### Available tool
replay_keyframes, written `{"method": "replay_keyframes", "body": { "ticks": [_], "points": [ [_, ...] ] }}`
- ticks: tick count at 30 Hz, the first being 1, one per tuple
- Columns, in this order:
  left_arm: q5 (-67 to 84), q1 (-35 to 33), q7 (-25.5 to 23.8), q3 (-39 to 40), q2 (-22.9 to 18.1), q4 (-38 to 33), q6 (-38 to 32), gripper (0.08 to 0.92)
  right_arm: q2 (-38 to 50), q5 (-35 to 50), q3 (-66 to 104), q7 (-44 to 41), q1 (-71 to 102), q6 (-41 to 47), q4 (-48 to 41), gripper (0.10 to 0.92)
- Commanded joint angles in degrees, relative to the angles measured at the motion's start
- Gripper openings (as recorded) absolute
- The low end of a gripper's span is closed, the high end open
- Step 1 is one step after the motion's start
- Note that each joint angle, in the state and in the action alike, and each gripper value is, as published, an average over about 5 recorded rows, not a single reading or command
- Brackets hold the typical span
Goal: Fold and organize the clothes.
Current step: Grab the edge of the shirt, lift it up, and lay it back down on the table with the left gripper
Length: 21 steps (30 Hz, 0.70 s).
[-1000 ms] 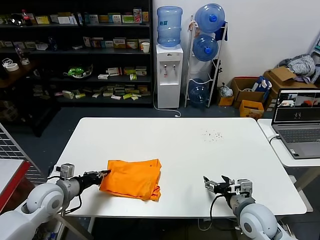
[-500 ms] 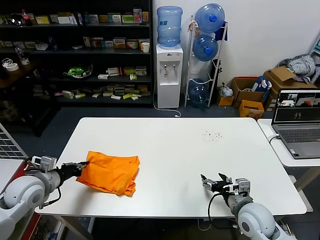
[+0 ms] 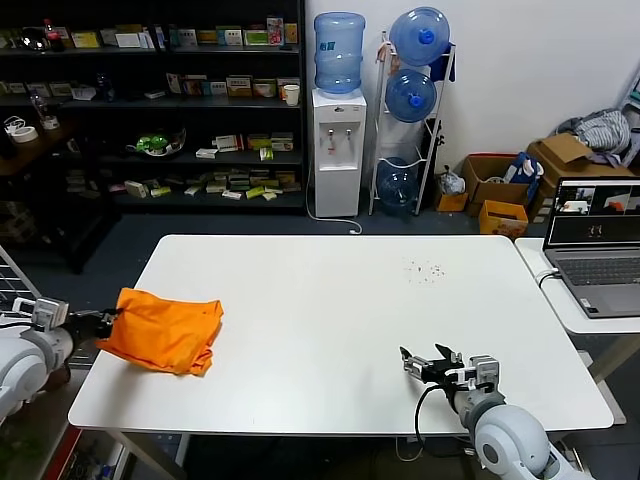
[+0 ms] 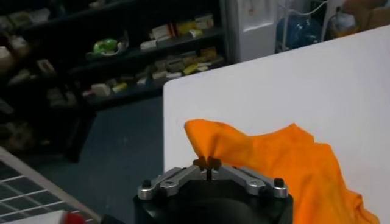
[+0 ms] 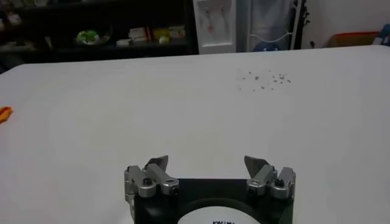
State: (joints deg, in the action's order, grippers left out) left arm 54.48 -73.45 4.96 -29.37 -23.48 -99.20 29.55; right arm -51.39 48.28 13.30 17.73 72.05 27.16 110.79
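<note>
The folded orange T-shirt (image 3: 160,330) lies at the left edge of the white table (image 3: 340,300), partly over the edge. My left gripper (image 3: 108,322) is shut on its left corner; in the left wrist view the closed fingertips (image 4: 207,162) pinch a bunched peak of the orange T-shirt (image 4: 286,164). My right gripper (image 3: 420,365) is open and empty, low over the table near the front right. In the right wrist view its gripper (image 5: 207,164) has its jaws wide apart over bare tabletop, and a sliver of the orange T-shirt (image 5: 3,113) shows far off.
A side table with an open laptop (image 3: 595,240) stands at the right. Small dark specks (image 3: 425,270) lie on the far right of the table. Shelves (image 3: 150,100), a water dispenser (image 3: 337,140) and cardboard boxes (image 3: 500,190) stand behind.
My left gripper has dragged the orange T-shirt steadily leftwards, from the front middle-left of the table to its left edge. The right gripper has hardly moved.
</note>
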Motion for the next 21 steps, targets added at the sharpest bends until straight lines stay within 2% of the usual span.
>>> {"method": "replay_keyframes", "body": {
  "ticks": [1, 11, 21],
  "points": [
    [-2.3, -1.0, 0.0, -2.4, 2.9, 4.3, -0.4, 0.101, -0.1, -0.3, -0.1, -0.1, 0.0, -0.1, -0.1, 0.823],
    [-2.5, 0.3, 0.5, 0.3, 3.3, 0.6, -0.2, 0.101, -0.6, -0.6, 0.2, 0.2, 0.6, 0.1, 0.3, 0.823],
    [-1.4, 1.7, 0.9, 1.2, 6.4, -2.5, 0.0, 0.101, -0.6, -0.7, 0.5, 0.3, 0.9, 0.2, 0.4, 0.823]
  ]
}}
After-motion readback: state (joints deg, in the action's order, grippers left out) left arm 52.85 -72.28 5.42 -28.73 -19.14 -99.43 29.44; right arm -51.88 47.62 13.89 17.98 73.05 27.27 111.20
